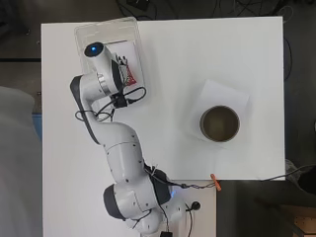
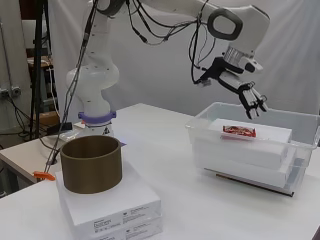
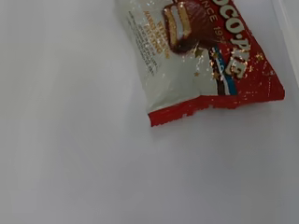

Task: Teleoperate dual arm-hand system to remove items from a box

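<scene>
In the side view, a brown round container [image 2: 91,164] sits on stacked white boxes [image 2: 112,207], well apart from the clear box [image 2: 305,150]; the hand [image 2: 248,98] hangs above that box, fingers relaxed, holding nothing; 1 red snack packet [image 2: 239,131] lies on a white block [image 2: 250,145] inside it.

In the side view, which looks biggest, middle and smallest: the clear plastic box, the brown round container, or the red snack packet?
Largest to smallest:
1. Clear plastic box
2. Brown round container, though it stands nearer the camera, which enlarges it
3. Red snack packet, plainly smallest
</scene>
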